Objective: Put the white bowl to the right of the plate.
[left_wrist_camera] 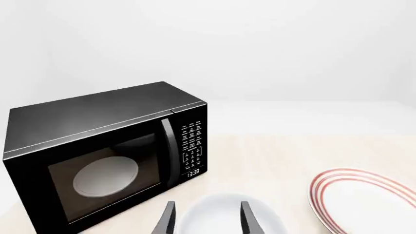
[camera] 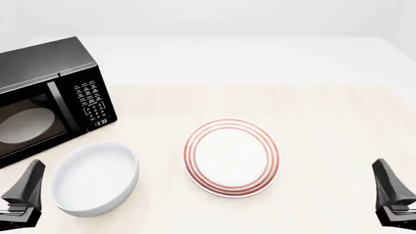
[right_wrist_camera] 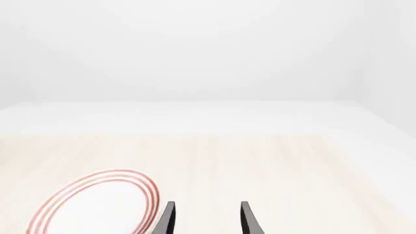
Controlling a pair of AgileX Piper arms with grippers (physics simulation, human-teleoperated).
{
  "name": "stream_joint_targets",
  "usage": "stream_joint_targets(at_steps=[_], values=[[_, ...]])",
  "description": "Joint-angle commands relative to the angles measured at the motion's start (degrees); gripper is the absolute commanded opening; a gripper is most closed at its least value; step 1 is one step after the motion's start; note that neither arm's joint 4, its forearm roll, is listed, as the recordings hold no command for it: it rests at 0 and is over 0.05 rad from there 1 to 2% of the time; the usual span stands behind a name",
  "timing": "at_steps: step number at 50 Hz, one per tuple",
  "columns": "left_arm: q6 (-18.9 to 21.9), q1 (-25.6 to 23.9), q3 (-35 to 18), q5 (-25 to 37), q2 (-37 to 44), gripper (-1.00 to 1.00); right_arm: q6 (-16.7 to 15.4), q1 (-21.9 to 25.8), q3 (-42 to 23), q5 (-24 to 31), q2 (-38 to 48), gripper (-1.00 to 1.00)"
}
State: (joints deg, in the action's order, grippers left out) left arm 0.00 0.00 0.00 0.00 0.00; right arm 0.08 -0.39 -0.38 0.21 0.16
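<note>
The white bowl (camera: 95, 178) sits on the table at the front left, just left of the red-ringed plate (camera: 231, 157), which lies flat near the middle. In the left wrist view the bowl (left_wrist_camera: 229, 214) shows between and beyond the open fingers of my left gripper (left_wrist_camera: 206, 218), with the plate (left_wrist_camera: 367, 201) off to one side. In the front view my left gripper (camera: 23, 197) stands at the lower left corner, apart from the bowl. My right gripper (right_wrist_camera: 206, 218) is open and empty, with the plate (right_wrist_camera: 94, 204) beside it; in the front view the right gripper (camera: 393, 200) sits at the lower right corner.
A black microwave (camera: 46, 97) stands at the back left with its door shut and a pale oval dish (camera: 25, 125) visible through the glass. The light wooden table (camera: 325, 126) stretches to the right of the plate.
</note>
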Motion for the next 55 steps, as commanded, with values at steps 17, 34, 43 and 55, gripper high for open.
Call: stream_joint_targets(at_steps=[17, 34, 43, 55], values=[[0.0, 0.0, 0.0, 0.0, 0.0, 1.00, -0.1, 5.1, -2.0, -4.5, 9.5, 1.00], [0.0, 0.0, 0.0, 0.0, 0.0, 1.00, 0.4, 17.1, -15.9, -18.0, 40.5, 1.00], [0.0, 0.0, 0.0, 0.0, 0.0, 1.00, 0.0, 24.2, -24.5, -21.4, 55.4, 1.00], [0.0, 0.0, 0.0, 0.0, 0.0, 1.00, -1.3, 29.9, -34.3, -21.1, 68.2, 1.00]])
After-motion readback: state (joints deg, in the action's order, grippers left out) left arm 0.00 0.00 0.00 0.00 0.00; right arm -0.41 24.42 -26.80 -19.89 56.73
